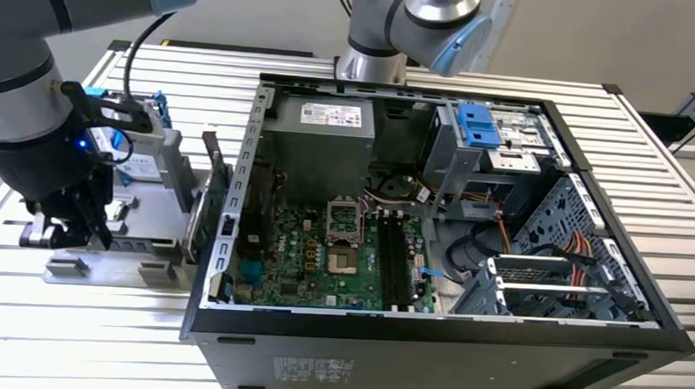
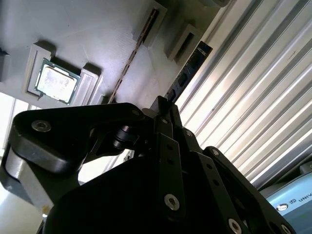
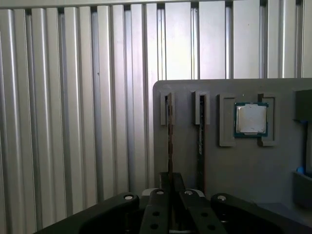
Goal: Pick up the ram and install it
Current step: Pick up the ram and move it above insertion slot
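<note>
The ram (image 3: 170,136) is held on edge above the outermost slot of a grey holder (image 3: 234,165), a thin dark stick beside the ribbed table top. In the second wrist view the ram (image 2: 187,73) runs away from the fingertips along the holder's edge. My gripper (image 3: 170,178) is on the near end of the stick, its black fingers drawn together on it. In the exterior view the gripper (image 1: 71,226) hangs low over the holder (image 1: 87,267), to the left of the open computer case (image 1: 435,339). The case's memory slots (image 1: 397,263) lie on the green motherboard (image 1: 309,263).
A second thin stick (image 3: 200,129) fills the neighbouring slot, and a processor chip (image 3: 251,119) lies in a pocket beyond it. A silver drive in a blue frame (image 1: 132,146) and an upright card (image 1: 213,197) stand between holder and case. Another arm's base (image 1: 371,64) rises behind the case.
</note>
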`<state>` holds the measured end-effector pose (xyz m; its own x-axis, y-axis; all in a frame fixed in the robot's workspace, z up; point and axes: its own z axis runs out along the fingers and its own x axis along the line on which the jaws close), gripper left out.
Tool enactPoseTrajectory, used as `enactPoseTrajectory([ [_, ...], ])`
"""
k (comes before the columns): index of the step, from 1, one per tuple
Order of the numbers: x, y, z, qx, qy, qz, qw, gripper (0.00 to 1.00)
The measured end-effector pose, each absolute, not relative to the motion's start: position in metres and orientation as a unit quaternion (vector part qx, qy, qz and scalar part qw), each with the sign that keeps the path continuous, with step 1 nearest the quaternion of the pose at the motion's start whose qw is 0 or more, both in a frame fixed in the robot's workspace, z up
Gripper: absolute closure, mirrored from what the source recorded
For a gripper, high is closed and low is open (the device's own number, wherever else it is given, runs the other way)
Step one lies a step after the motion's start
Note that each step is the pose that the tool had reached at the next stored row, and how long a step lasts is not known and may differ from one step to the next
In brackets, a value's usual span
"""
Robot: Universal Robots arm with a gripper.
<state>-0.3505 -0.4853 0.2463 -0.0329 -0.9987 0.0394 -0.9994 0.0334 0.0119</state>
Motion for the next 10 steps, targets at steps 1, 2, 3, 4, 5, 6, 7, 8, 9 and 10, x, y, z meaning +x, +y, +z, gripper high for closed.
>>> enactPoseTrajectory([
  [1, -0.3505, -0.4853, 0.2465, 0.695, -0.719, 0.009, 0.018, 1.00],
  [2, -0.3505, -0.4853, 0.2470, 0.695, -0.719, 0.009, 0.018, 1.00],
  [3, -0.3505, -0.4852, 0.2476, 0.695, -0.719, 0.009, 0.018, 1.00],
  [4, -0.3505, -0.4852, 0.2482, 0.695, -0.719, 0.009, 0.018, 1.00],
  [5, -0.3505, -0.4853, 0.2491, 0.695, -0.719, 0.009, 0.018, 1.00],
  [6, -0.3505, -0.4853, 0.2501, 0.695, -0.719, 0.009, 0.018, 1.00],
  [7, -0.3505, -0.4852, 0.2508, 0.695, -0.719, 0.009, 0.018, 1.00],
  [8, -0.3505, -0.4852, 0.2514, 0.695, -0.719, 0.009, 0.018, 1.00],
  [9, -0.3505, -0.4852, 0.2523, 0.695, -0.719, 0.009, 0.018, 1.00],
  [10, -0.3505, -0.4852, 0.2529, 0.695, -0.719, 0.009, 0.018, 1.00],
])
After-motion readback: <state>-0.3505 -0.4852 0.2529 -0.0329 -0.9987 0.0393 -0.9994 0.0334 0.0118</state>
